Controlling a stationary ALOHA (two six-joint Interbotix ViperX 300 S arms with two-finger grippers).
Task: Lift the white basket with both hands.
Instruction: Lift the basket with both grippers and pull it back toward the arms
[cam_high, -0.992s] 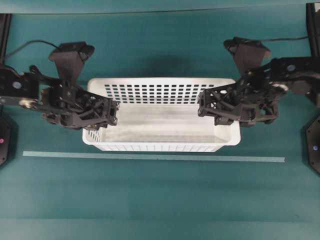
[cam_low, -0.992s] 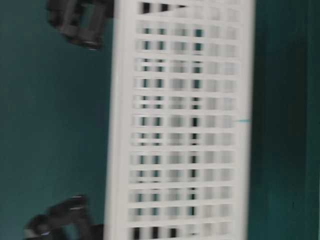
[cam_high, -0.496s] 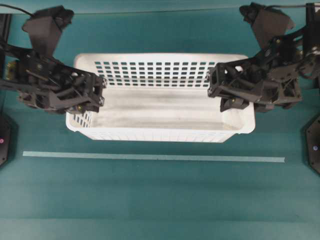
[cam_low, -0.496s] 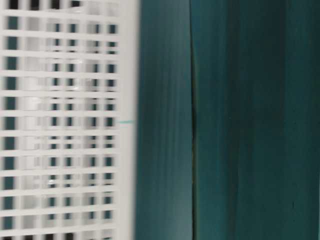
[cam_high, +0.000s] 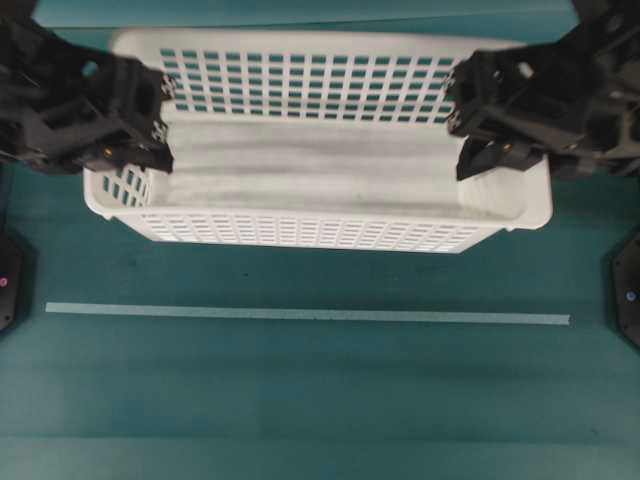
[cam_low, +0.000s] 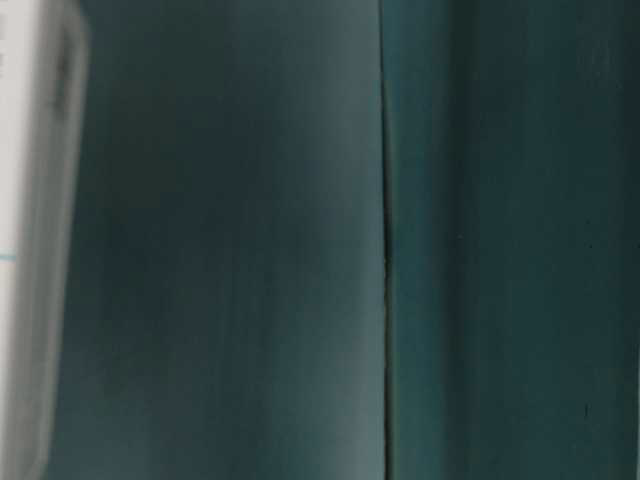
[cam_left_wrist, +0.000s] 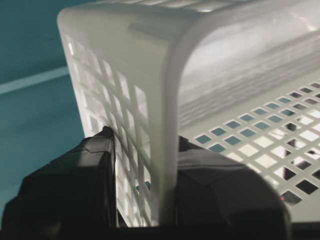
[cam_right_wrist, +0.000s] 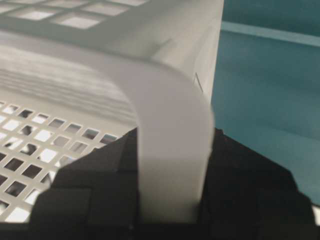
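The desk (cam_high: 320, 400) fills the overhead frame in dark teal, with a thin pale strip (cam_high: 300, 314) running across it a little below the middle. Above that strip, across the upper half of the frame, is the basket (cam_high: 320, 185), white, long side left to right, its perforated walls and solid floor open to the camera. It looks raised off the desk; in the table-level view only a blurred white edge of it (cam_low: 30, 240) shows at the far left, the rest being bare teal with a dark seam down the middle. My left gripper (cam_high: 150, 130) sits at the basket's left end in the upper left of the overhead frame, and my right gripper (cam_high: 475, 125) at its right end in the upper right. From the left wrist camera my jaws are closed on the rolled rim of the basket (cam_left_wrist: 170, 100), one black finger (cam_left_wrist: 75, 185) outside the perforated wall, the other inside. From the right wrist camera the same holds: the white rim (cam_right_wrist: 170, 150) runs down between my two black fingers (cam_right_wrist: 90, 190), which pinch it from either side.
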